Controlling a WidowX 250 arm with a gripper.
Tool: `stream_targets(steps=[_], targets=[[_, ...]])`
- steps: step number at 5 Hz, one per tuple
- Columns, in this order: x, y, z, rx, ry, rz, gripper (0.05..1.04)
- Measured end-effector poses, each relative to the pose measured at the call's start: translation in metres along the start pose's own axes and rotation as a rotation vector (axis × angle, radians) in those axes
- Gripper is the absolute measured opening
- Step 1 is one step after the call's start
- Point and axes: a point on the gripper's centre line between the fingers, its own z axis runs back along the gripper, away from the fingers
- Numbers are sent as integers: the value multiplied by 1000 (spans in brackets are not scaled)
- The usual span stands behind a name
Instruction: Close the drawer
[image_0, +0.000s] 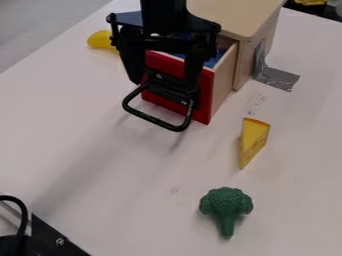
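Camera view: a black metal part (55, 239) with a looped cable (24, 215) sits at the near left corner, well apart from the drawer (206, 95).
Broccoli: the green toy broccoli (227, 202) lies near side and right of the drawer, stalk towards the camera, with white tabletop (100, 160) between the two.
Cheese: the yellow wedge (252, 139) lies to the right of the drawer and nearer the camera, a gap between them.
Handle: the black loop (152, 119) juts from the drawer's red front towards the near left; bare tabletop lies on its near side.
Gripper: it hangs over the drawer's front, fingers spread apart on either side of the handle's mount, released, gripping nothing; whether they touch the drawer or its handle, I cannot tell.
Drawer: partly pulled out of its wooden cabinet, blue showing inside; its right wall stands bare.
Tape: a silver strip (279, 78) runs from the cabinet's side onto the table, right of the drawer.
Banana: the yellow toy (99, 40) lies left of the drawer and farther back, partly behind the gripper.
Cabinet: light wood (235, 14), directly behind the drawer.
Edges: one table edge slants past, left of the drawer beyond the banana; another runs far right of it.
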Motion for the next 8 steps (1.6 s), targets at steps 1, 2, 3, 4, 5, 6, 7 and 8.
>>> stream_targets(steps=[1,2,3,4,5,6,7,8], targets=[[-2,1,-5,7,22,3,1001],[1,4,-18,12,38,25,1001],[7,10,-34,5,56,77,1001],[12,16,-44,-24,55,154,1001],[12,26,-51,-45,53,302,1001],[5,36,-51,-69,55,402,1001],[2,44,-56,-71,44,503,1001],[0,48,-60,-64,-1,585,1001]])
